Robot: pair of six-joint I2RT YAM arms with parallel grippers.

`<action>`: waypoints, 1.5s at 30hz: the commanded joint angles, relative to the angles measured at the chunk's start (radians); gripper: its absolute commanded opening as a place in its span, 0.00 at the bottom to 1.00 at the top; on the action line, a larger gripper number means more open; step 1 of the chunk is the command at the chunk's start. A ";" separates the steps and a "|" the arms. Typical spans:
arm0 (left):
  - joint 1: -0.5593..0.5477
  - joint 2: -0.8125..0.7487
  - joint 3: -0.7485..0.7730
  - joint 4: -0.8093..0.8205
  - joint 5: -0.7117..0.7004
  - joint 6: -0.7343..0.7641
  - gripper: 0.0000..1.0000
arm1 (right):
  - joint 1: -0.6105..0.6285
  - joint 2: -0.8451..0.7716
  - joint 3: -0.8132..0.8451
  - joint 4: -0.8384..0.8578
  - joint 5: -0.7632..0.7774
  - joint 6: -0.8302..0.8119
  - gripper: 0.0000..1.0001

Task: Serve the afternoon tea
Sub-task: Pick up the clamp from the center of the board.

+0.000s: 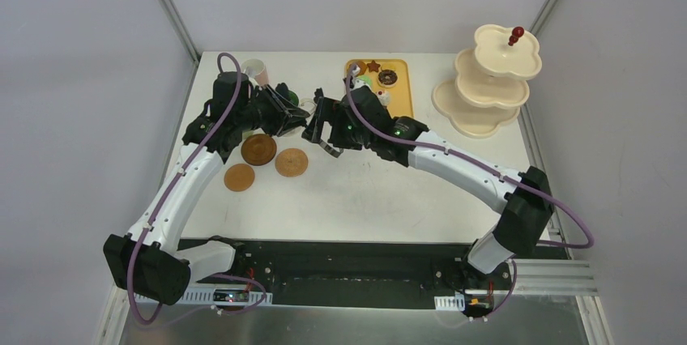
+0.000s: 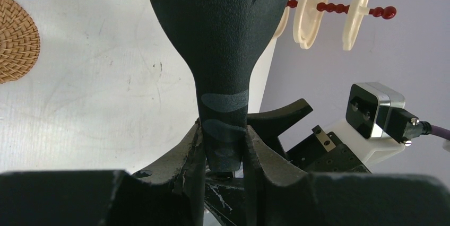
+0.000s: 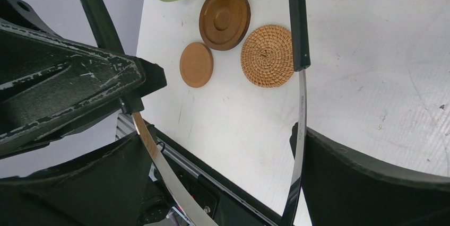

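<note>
While the left claw (image 2: 223, 149) clamps tongs (image 2: 217, 51), three coasters (image 1: 258, 149) lie nearby

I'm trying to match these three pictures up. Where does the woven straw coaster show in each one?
Top external: the woven coaster lies left of centre, in the middle band of the picture.
Left wrist: woven coaster cut off by the left edge, upper half.
Right wrist: woven coaster in the upper middle.
Shared landmark: the white table it lies on.

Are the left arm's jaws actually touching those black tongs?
Touching. The left wrist view shows the left jaws pinching the black tongs from both sides.
</note>
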 commanded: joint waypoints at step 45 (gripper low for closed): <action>-0.004 0.010 0.301 -0.355 -0.046 0.306 0.89 | -0.293 -0.092 -0.017 -0.320 -0.188 0.095 0.70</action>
